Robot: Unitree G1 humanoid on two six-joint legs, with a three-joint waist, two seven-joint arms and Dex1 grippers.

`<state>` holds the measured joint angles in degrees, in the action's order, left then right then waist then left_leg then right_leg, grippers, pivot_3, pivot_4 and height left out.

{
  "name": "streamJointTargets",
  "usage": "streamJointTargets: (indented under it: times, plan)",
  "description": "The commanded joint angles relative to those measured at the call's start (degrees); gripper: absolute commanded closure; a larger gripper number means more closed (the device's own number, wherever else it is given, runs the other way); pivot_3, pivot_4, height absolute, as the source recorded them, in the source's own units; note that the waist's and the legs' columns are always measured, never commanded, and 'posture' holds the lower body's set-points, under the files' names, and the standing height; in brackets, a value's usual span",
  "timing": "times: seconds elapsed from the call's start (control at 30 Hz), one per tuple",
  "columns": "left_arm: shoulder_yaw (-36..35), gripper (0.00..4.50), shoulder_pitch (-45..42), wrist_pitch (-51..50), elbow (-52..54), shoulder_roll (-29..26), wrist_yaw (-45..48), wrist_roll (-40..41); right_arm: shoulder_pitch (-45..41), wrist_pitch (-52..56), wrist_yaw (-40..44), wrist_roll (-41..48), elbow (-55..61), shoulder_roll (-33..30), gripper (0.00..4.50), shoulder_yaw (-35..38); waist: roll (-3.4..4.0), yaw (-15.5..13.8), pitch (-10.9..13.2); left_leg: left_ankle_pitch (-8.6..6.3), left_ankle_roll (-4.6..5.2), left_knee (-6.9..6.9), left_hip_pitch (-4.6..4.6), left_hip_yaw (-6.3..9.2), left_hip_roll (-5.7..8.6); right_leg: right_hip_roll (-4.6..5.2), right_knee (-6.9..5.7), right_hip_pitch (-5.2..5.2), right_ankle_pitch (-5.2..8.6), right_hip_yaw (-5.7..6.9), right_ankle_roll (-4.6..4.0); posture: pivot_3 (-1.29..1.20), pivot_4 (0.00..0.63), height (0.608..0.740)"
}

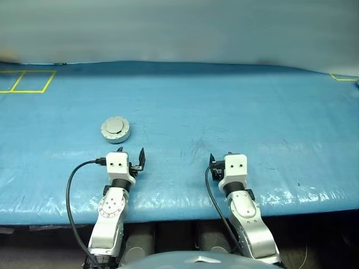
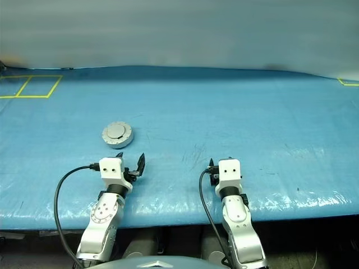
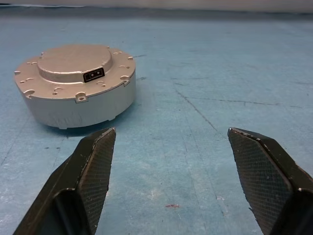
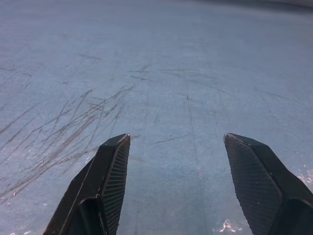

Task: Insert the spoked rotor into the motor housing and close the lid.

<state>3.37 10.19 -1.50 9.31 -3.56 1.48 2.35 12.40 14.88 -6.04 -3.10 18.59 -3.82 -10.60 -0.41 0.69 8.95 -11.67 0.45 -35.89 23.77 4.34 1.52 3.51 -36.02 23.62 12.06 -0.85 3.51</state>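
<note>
The motor housing (image 1: 115, 129) is seen standing flat on the blue counter (image 1: 235, 117), on the robot's left side, with the lid (image 3: 74, 62) closed on top. The plain silver face of the lid is turned up, its raised centre showing, and a small dark rectangular socket (image 3: 94, 75) is noted on the edge of that raised part. Small tabs and holes are seen around the lid's rim.

The left pincer (image 1: 131, 158) is held low over the counter, just behind the motor housing on the robot's side and slightly to its right, not touching it. Its two black fingers (image 3: 93, 171) are spread wide apart and nothing is held between them; bare counter is seen in the gap.

The right pincer (image 4: 173, 176) is held near the counter's front edge, well apart from the motor housing, to the right of the left pincer. Its fingers (image 4: 113, 178) are likewise spread, with nothing between them. Scratch marks (image 4: 63, 127) are seen on the counter surface ahead of it.

Yellow tape squares (image 1: 25, 81) are marked at the far left corner of the counter, and a further yellow mark (image 1: 343, 77) at the far right. A black cable (image 1: 76, 179) is looped beside the left wrist.
</note>
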Motion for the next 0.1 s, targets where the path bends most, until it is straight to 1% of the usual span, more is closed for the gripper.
streamJointTargets:
  times: [0.03,0.1]
  plan:
    - [-0.4,0.6,-0.4,3.0,0.3,0.4,0.5,-0.1,-1.0,-1.0,0.5,-1.0,2.2,0.4,1.29,0.3,0.0,0.0,0.0,0.0,0.01,0.0,0.0,0.01,0.0,0.0,0.0,-0.01,0.0,0.01,0.0,0.0,0.15,0.74]
    - [-1.0,0.6,-0.5,4.7,-1.5,0.3,1.2,0.5,-1.4,-1.2,0.7,-1.6,2.0,0.3,1.29,0.1,0.0,0.0,0.0,0.1,0.22,0.02,0.01,0.0,0.01,0.0,0.0,-0.04,-0.01,0.03,0.0,0.0,0.15,0.74]
